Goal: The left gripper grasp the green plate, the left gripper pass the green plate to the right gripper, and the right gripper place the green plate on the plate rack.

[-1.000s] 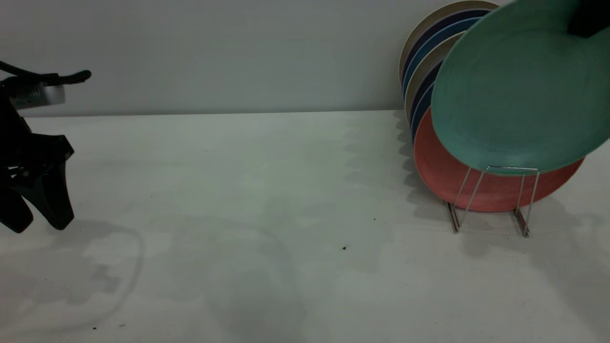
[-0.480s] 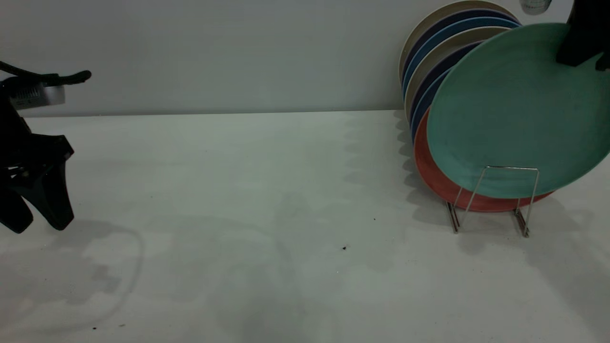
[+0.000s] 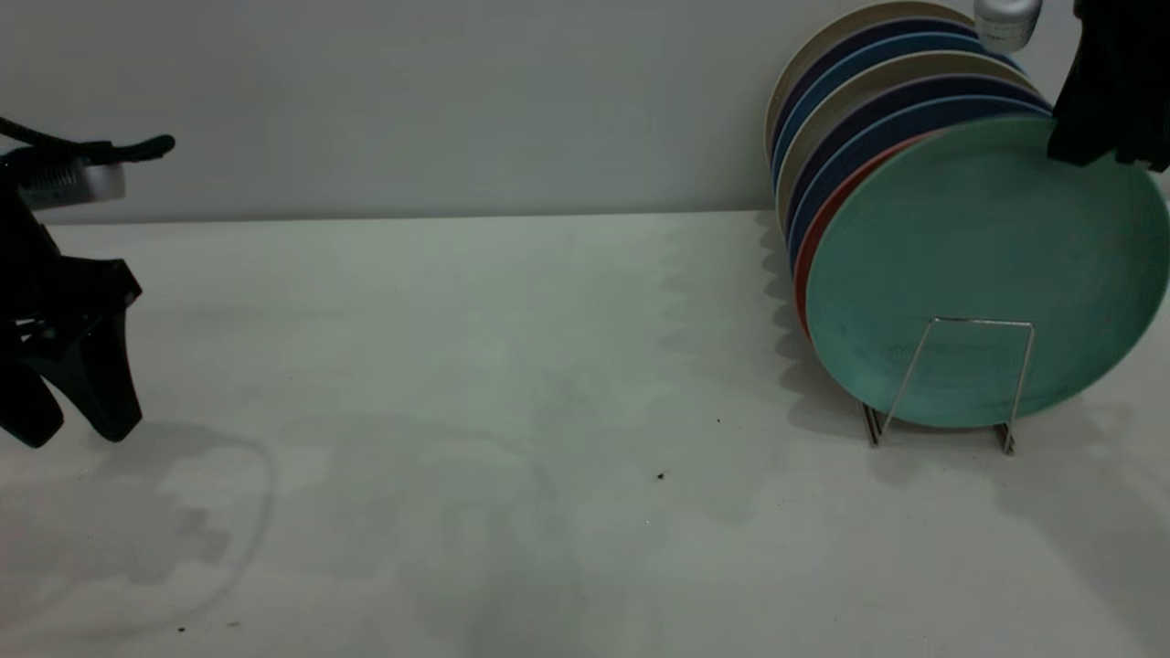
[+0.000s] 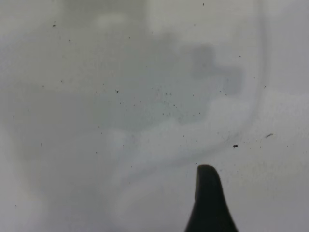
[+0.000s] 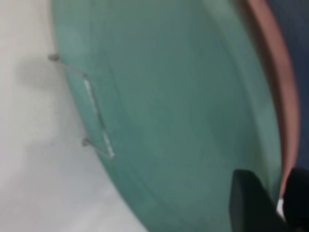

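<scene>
The green plate [image 3: 978,265] stands nearly upright in the plate rack [image 3: 978,322], behind the front wire loop, and leans back against the salmon-pink plate [image 3: 820,228]. My right gripper [image 3: 1097,151] is at the plate's upper right rim, opening to let go of it. In the right wrist view one black finger [image 5: 251,203] lies on the plate's green face [image 5: 174,111] and the other sits behind the rim, with the wire loop [image 5: 94,104] crossing the plate. My left gripper [image 3: 64,420] hangs open at the far left, low over the table, holding nothing. Only one of its fingers [image 4: 207,203] shows in the left wrist view.
Behind the green plate the rack holds several more upright plates, cream and blue [image 3: 877,55], close to the back wall. The white table [image 3: 503,366] stretches between the two arms, with small dark specks [image 3: 660,475] on it.
The right gripper has come down with the green plate. The plate dropped from above the rack into the slot behind the front loop and now hides most of the salmon-pink plate. The left arm has not moved.
</scene>
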Robot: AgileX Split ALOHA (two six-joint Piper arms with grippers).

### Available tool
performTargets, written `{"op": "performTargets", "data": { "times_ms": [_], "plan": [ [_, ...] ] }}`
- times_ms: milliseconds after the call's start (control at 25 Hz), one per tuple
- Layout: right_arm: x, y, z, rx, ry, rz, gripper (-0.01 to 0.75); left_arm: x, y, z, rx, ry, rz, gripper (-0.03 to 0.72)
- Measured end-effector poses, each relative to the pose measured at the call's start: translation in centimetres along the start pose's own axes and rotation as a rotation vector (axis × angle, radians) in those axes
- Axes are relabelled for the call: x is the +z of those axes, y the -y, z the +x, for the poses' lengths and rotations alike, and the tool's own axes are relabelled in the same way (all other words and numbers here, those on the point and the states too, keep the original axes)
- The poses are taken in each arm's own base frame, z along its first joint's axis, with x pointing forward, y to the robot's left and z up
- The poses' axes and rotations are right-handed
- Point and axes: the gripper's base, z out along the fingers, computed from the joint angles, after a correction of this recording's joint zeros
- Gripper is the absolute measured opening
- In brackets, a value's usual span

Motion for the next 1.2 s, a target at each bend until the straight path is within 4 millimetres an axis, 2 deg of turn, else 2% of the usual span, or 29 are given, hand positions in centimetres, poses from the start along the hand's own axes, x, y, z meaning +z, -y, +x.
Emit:
{"op": "performTargets", "data": {
  "times_ms": [200,480,640,760,880,1080,1200],
  "plan": [
    [0.0,-0.2,-0.1,0.035,0.006,-0.026,0.314,0.0,0.0,0.0,0.000,0.000,0.000,0.539],
    [-0.2,-1.1,-0.2,0.137,0.008,-0.132,0.324,0.0,0.0,0.0,0.000,0.000,0.000,0.539],
    [-1.1,-1.5,-0.4,0.350,-0.003,-0.199,0.326,0.0,0.0,-0.1,-0.002,0.010,-0.003,0.539],
    [-2.3,-1.3,-0.6,0.606,-0.021,-0.205,0.326,0.0,-0.1,-0.3,0.005,0.029,-0.016,0.539],
    [-4.5,0.0,-0.9,0.794,-0.020,-0.144,0.326,0.0,-0.3,-0.3,0.022,0.029,-0.037,0.539],
    [-7.9,1.6,-0.6,0.963,-0.071,-0.046,0.326,0.0,-0.7,0.0,0.037,0.001,-0.082,0.539],
    [-9.1,1.4,-0.1,1.024,-0.144,-0.051,0.326,-0.4,-1.0,0.3,0.012,-0.021,-0.115,0.539]
  ]
}}
